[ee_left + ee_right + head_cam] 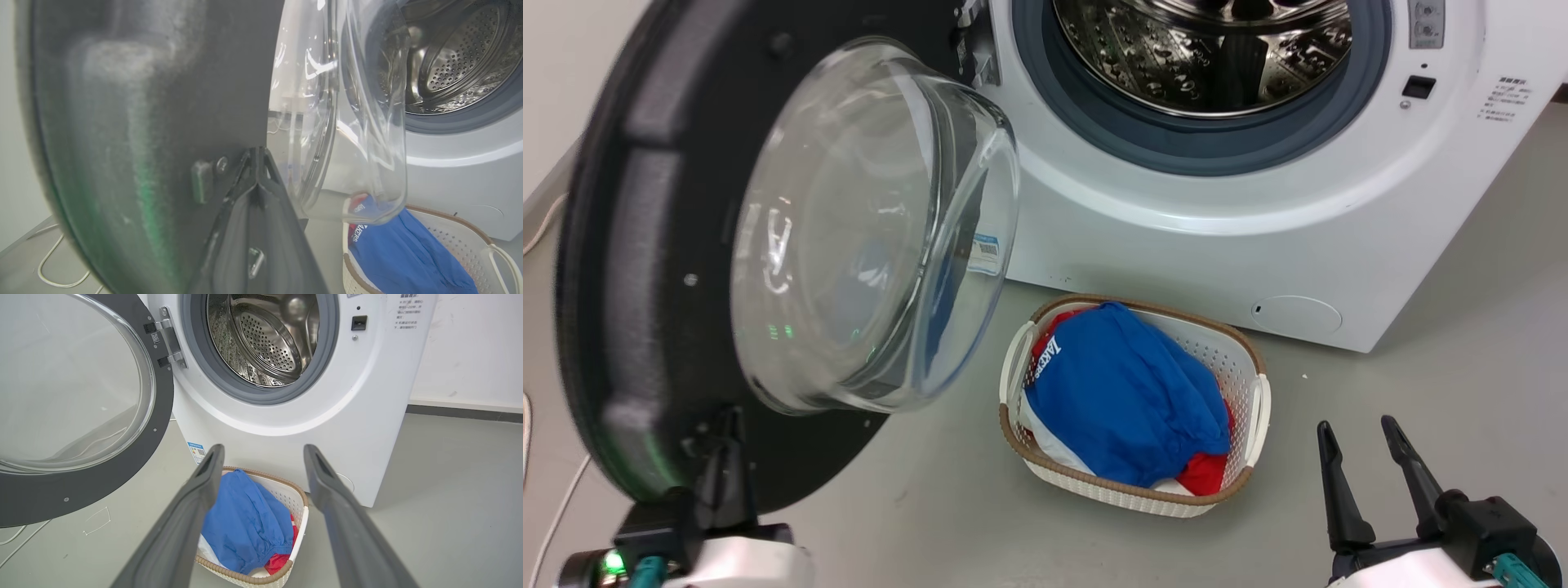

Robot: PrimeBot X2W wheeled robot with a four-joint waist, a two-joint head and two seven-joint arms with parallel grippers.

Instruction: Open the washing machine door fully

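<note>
The washing machine door (629,245) stands swung out to the left on its hinge (169,339), its black inner ring and clear glass bowl (866,229) facing me. The washing machine (1176,245) shows its grey gasket and steel drum (1201,49) uncovered. My left gripper (723,441) is shut, fingers pressed together, tips against the lower part of the door's black ring (122,102); in the left wrist view the left gripper (257,153) meets that ring beside the bowl. My right gripper (1356,429) hangs open over the floor at the lower right, holding nothing; the right gripper (263,451) points toward the machine.
A white woven laundry basket (1254,408) with blue and red clothes (1127,384) sits on the floor before the machine, between the door and my right gripper. A small round service flap (1296,314) is low on the machine. A white cable (556,506) lies at the left.
</note>
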